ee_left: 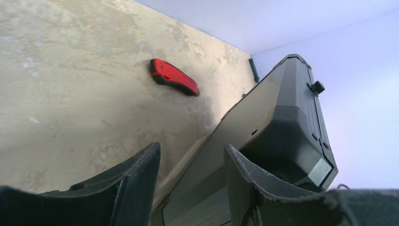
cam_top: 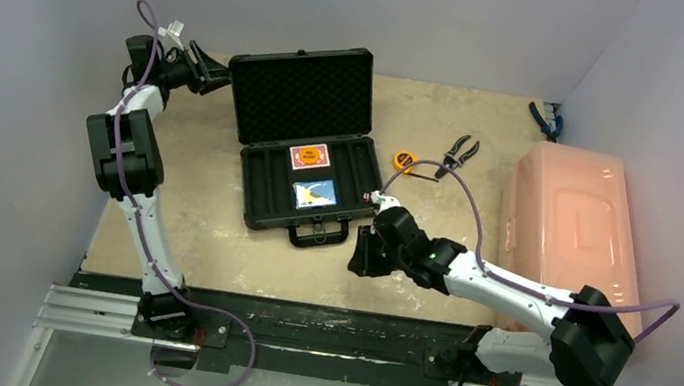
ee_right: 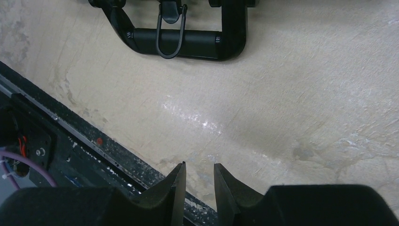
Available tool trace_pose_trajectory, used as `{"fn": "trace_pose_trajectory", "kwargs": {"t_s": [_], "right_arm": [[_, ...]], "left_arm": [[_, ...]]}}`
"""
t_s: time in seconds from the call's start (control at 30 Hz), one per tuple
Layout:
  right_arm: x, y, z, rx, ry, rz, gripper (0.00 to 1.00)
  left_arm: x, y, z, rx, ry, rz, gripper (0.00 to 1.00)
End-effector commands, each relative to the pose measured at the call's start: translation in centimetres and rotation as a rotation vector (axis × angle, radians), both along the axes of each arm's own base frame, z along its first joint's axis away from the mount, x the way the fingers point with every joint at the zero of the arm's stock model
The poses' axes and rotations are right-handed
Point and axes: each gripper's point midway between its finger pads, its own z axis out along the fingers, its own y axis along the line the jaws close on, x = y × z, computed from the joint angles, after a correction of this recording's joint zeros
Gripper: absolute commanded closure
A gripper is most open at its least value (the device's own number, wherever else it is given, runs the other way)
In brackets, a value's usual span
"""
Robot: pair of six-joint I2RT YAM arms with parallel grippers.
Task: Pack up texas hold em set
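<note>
The black briefcase (cam_top: 308, 153) lies open mid-table, its foam-lined lid (cam_top: 302, 91) standing upright. A red card deck (cam_top: 310, 156) and a blue card deck (cam_top: 314, 193) rest in its base, and its handle (cam_top: 317, 235) points toward the near edge. My left gripper (cam_top: 213, 74) is open beside the lid's left edge. In the left wrist view the lid's outer shell (ee_left: 282, 117) fills only the right part of the space beyond the left gripper (ee_left: 193, 160). My right gripper (cam_top: 356, 256) hovers low, right of the handle (ee_right: 179, 40). In its own view the right gripper (ee_right: 198, 165) is narrowly open and holds nothing. No discs show.
A pink plastic bin (cam_top: 571, 225) stands at the right. A yellow tape measure (cam_top: 406, 161) and black pliers (cam_top: 460, 152) lie between it and the case. A blue-handled tool (cam_top: 545, 121) lies at the back right. A red and black object (ee_left: 174, 77) lies behind the lid.
</note>
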Motion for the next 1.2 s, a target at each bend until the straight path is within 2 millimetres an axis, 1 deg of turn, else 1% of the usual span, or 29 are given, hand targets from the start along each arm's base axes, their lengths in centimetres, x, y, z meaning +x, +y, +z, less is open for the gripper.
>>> {"fn": "trace_pose_trajectory", "kwargs": {"t_s": [0.0, 0.17, 0.23, 0.3, 0.4, 0.53, 0.73, 0.87, 1.0, 1.17], "right_arm": [[1.4, 1.6, 1.3, 0.032, -0.054, 0.006, 0.69], [2.9, 1.8, 0.1, -0.021, -0.073, -0.035, 0.69], [3.6, 2.1, -0.1, -0.036, -0.08, -0.045, 0.7], [4.2, 2.4, -0.3, -0.056, -0.086, -0.055, 0.7], [4.6, 2.8, -0.5, -0.067, -0.079, -0.059, 0.7], [5.3, 2.8, -0.5, -0.089, -0.086, -0.081, 0.7], [5.1, 2.3, 0.4, -0.075, -0.096, -0.094, 0.71], [4.9, 2.0, 0.9, -0.056, -0.104, -0.105, 0.71], [4.8, 1.8, 1.4, -0.04, -0.11, -0.115, 0.71], [4.6, 1.0, 1.9, -0.035, -0.125, -0.131, 0.7]], "left_arm": [[-2.4, -3.9, 8.0, -0.025, -0.24, -0.2, 0.49], [-3.6, -5.9, 9.5, -0.056, -0.316, -0.298, 0.49], [-4.0, -6.5, 9.8, -0.058, -0.346, -0.327, 0.49], [-4.3, -6.9, 10.0, -0.066, -0.355, -0.347, 0.49], [-4.8, -7.4, 10.4, -0.071, -0.369, -0.366, 0.49], [-5.2, -7.9, 10.6, -0.067, -0.376, -0.385, 0.49], [-5.7, -8.5, 10.1, -0.054, -0.365, -0.396, 0.5], [-6.0, -9.5, 9.8, -0.047, -0.361, -0.427, 0.5], [-6.4, -10.3, 9.0, -0.041, -0.344, -0.45, 0.52], [-6.9, -10.5, 8.2, -0.031, -0.32, -0.455, 0.54]]}}
